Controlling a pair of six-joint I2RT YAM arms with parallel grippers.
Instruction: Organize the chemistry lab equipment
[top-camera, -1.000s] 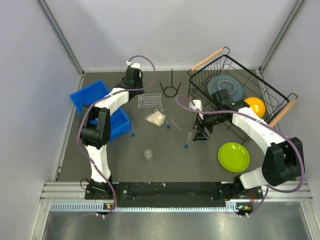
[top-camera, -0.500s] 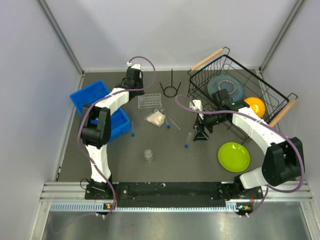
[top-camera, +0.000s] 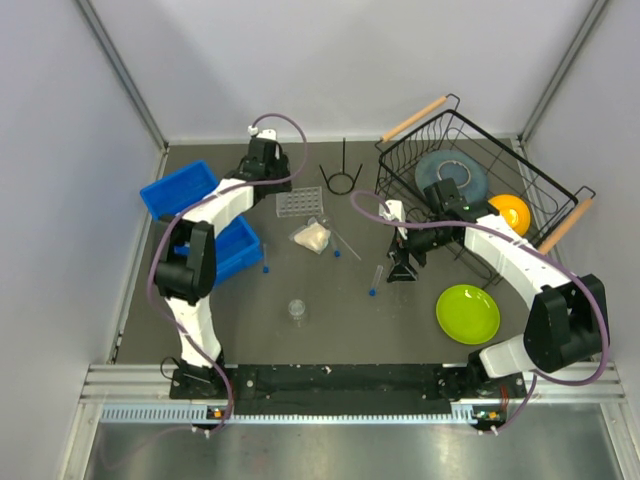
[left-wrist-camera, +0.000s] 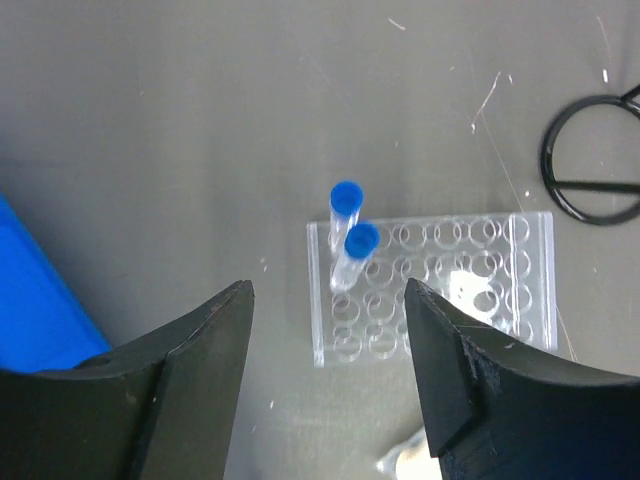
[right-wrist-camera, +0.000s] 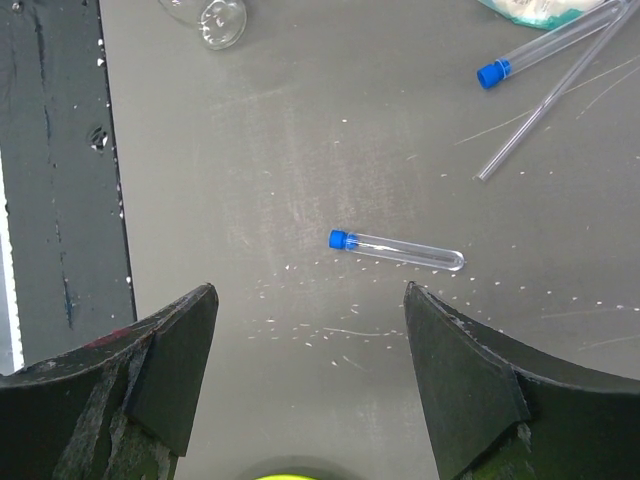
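Note:
Seen from the left wrist, the clear grid rack (left-wrist-camera: 430, 285) holds two upright blue-capped tubes (left-wrist-camera: 352, 225) in its left corner. My left gripper (left-wrist-camera: 328, 290) hangs open above the rack's left edge, holding nothing. The black ring stand (left-wrist-camera: 590, 185) lies beyond the rack. From the right wrist, my right gripper (right-wrist-camera: 310, 295) is open above one lying tube (right-wrist-camera: 400, 250). Another tube (right-wrist-camera: 545, 50) lies by the cream-filled piece (right-wrist-camera: 540, 8), and the small cup (right-wrist-camera: 215, 15) is off to the left. In the top view a further tube (top-camera: 266, 258) lies near the blue bin.
A blue bin stands at the left. The black wire basket (top-camera: 470, 150) at the back right holds a grey plate (top-camera: 452, 175) and an orange bowl (top-camera: 510, 212). A green plate (top-camera: 467, 313) lies at the front right. A thin clear rod (right-wrist-camera: 550, 120) lies by the tubes.
My left wrist has drawn slightly back and to the left of the rack, and its jaws have widened. The right arm has not moved.

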